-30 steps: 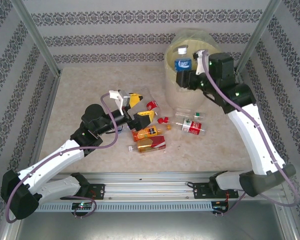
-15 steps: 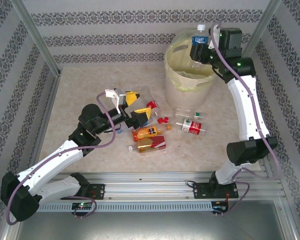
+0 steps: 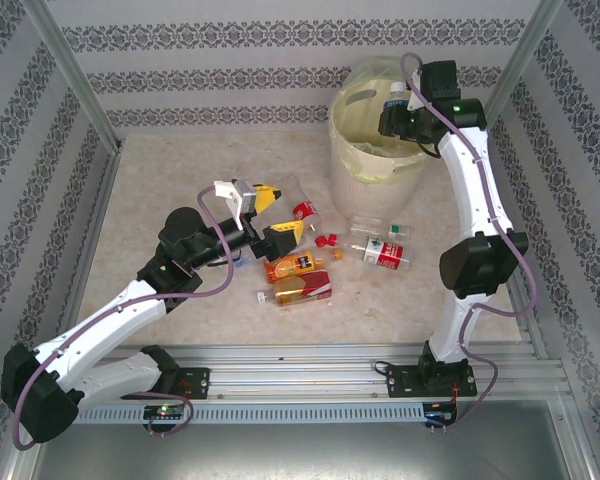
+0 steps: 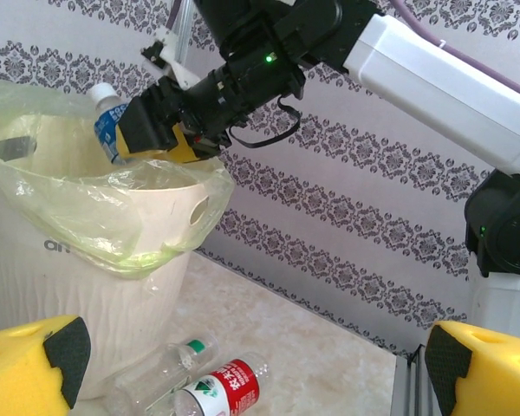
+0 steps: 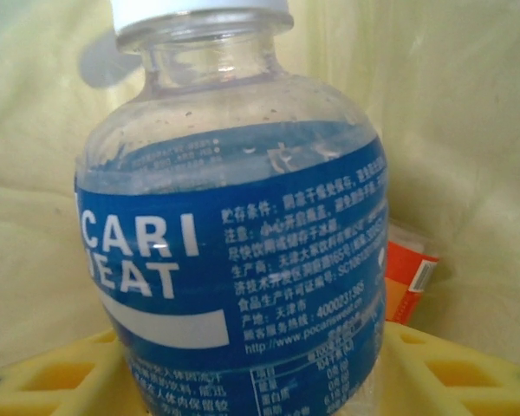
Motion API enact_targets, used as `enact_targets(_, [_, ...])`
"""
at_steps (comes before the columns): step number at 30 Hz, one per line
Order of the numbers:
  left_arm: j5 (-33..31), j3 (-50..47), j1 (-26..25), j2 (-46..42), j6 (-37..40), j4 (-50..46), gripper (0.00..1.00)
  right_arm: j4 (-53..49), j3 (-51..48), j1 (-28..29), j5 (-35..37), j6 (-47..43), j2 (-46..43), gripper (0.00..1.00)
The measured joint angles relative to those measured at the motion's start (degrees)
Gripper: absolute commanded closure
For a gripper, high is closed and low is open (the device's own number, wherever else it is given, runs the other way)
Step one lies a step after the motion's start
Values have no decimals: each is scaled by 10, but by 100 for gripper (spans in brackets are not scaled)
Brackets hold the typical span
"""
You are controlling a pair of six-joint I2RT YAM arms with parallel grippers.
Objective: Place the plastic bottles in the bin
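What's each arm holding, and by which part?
The right tool grips the blue-labelled bottle around its lower body, above the bin. The left tool is open, empty.

1. The large round plastic bin [image 3: 345, 165] is pale cream-yellow, and its clear bag liner looks yellow-green.
2. The round-shouldered clear plastic bottle [image 5: 234, 260] has a deep blue label with white lettering, a white band and a white cap.
3. The small red-labelled clear bottle [image 3: 383, 253] has a white patch with a green mark on its label.
4. The orange drink bottle [image 3: 300, 265] has a yellow-orange label.
5. The left claw [image 3: 277, 215] has bright yellow pads tipped with black.
6. The stone-look bench [image 3: 180, 180] is mottled beige.
7. The papered walls [image 3: 230, 60] are pale grey with bands of dark damask.
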Motion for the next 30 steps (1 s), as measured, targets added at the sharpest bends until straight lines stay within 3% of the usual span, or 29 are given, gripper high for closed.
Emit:
enact_targets(10, [-2,0,0,0,17,-13,0,-16,16,0,12,1,4,13])
enact_targets(16, [-2,5,0,0,32,-27,0,-6,4,-1,9,-2,-29,12])
enact_targets(21, [5,8,0,1,49,-42,0,36,-102,-1,-4,-7,-139,12])
enact_targets(30, [71,48,0,27,90,-108,0,120,-381,1,-19,-16,-363,11])
